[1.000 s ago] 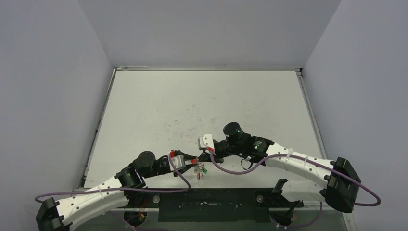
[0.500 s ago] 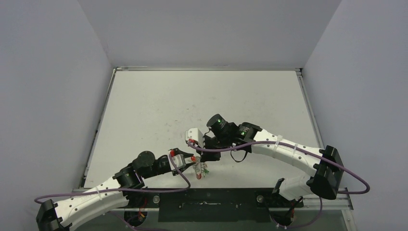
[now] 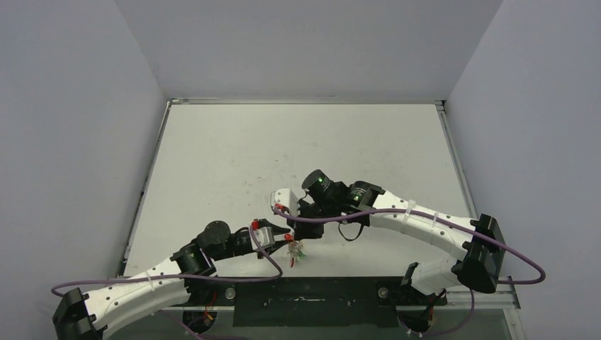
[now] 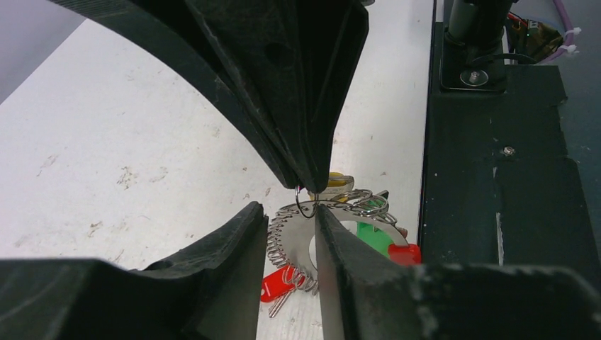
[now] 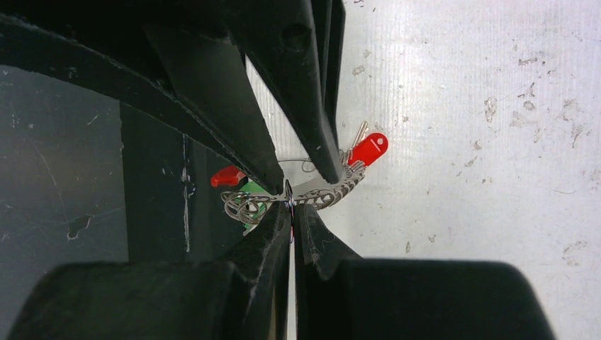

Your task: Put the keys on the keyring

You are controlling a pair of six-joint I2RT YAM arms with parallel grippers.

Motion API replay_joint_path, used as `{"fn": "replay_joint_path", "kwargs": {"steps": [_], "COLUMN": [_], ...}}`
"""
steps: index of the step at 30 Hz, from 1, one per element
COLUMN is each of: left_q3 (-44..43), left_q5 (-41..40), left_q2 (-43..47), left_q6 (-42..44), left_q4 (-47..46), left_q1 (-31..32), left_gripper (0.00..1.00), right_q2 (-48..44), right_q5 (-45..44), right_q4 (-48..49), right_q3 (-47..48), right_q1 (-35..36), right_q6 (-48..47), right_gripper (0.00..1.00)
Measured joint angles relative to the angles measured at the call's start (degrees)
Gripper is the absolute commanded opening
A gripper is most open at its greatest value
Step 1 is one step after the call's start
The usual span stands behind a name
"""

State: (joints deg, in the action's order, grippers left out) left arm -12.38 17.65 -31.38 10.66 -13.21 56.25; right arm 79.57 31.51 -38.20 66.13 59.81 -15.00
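Note:
The keyring (image 4: 294, 241), a silvery coiled band with a red plastic segment (image 4: 404, 253), hangs just above the table's near edge (image 3: 293, 248). My left gripper (image 4: 287, 210) is closing around its thin wire loop. On it I see a red key (image 4: 276, 283), a green key (image 4: 372, 237) and a yellow key (image 4: 334, 181). From above, my right gripper (image 4: 306, 185) is shut on a thin wire loop at the band's top edge. The right wrist view shows those fingers (image 5: 290, 207) pinched under the keyring (image 5: 326, 195), with the red key (image 5: 368, 149) beyond and the left gripper (image 5: 302, 181) opposite.
The black mounting plate (image 4: 496, 177) runs along the near edge, right beside the keyring. A purple cable (image 3: 333, 219) loops off each wrist close to the grippers. Grey walls enclose the white, scuffed table (image 3: 298, 156) on three sides.
My right arm has swung left and forward, its gripper staying at the keyring. The left gripper has shifted only slightly.

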Motion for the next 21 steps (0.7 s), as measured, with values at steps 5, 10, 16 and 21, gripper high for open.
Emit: {"fn": "replay_joint_path", "kwargs": {"steps": [5,10,16,21], "left_q3": [0.0,0.0,0.0,0.0], "left_q5": [1.07,1.27,1.29,1.95], "left_q2": [-2.51,-4.52,-5.29,-5.68], "left_q6": [-0.66,-1.05,-1.31,-1.53], "left_q4": [-2.05,-3.56,-4.24,-4.33], "left_q1": [0.0,0.02,0.02,-0.04], "left_gripper": [0.13,0.23,0.03,0.0], "right_q2": [0.7,0.87,0.87,0.9], "right_q5": [-0.35,-0.92,-0.92,-1.27], "right_q4": [0.17,0.15,-0.02,-0.22], "right_q3": [0.11,0.11,0.11,0.24], "right_q1": [0.28,0.28,0.35,0.55], "right_q6": [0.52,0.57,0.63,0.5], "right_gripper": [0.0,0.0,0.0,0.0]}}
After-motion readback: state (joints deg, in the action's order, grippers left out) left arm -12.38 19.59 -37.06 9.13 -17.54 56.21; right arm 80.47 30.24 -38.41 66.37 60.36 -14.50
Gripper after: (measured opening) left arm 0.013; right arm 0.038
